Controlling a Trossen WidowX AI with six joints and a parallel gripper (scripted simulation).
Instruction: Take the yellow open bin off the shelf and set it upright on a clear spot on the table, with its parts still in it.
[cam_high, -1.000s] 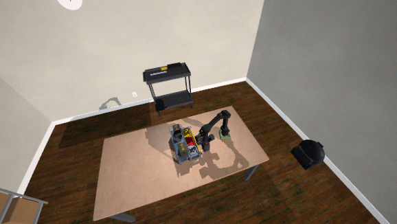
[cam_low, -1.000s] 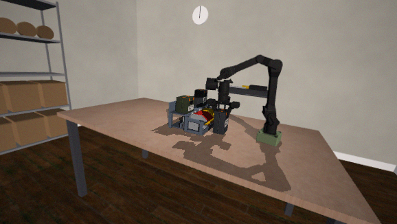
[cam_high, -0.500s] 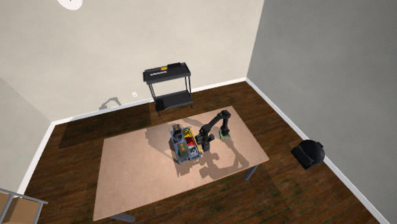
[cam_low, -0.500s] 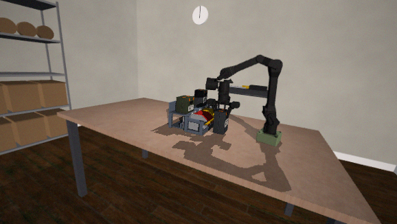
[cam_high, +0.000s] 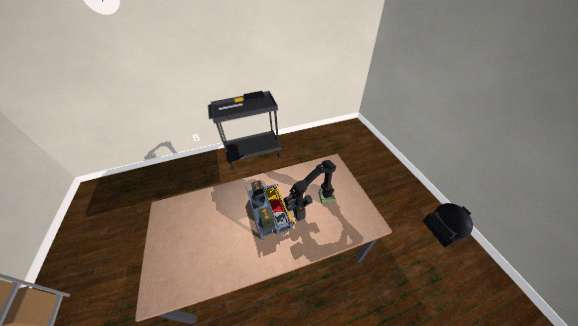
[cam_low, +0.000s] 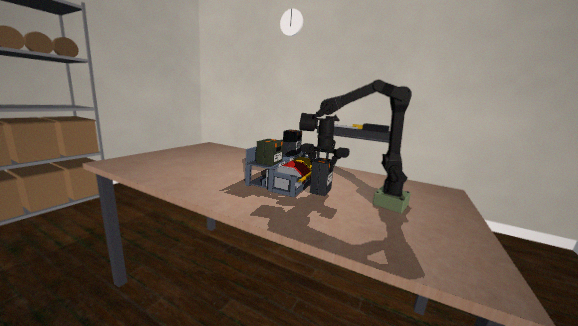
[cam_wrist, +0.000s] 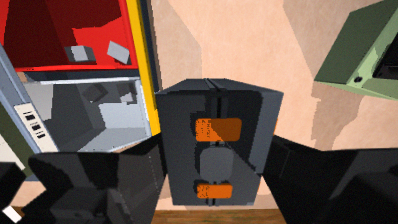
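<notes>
The yellow open bin sits at the far end of the blue-grey shelf, in the row beside the red bin; its parts are too small to make out. My gripper points down beside the shelf's robot side, shut on a dark grey case with orange latches. The case is upright, close alongside the shelf, at or just above the table; contact is unclear. The yellow bin is out of the wrist view and partly hidden in the exterior view.
The red bin and a light grey bin share the shelf's row. A green case and a black case stand on top. The table extends beyond the shelf.
</notes>
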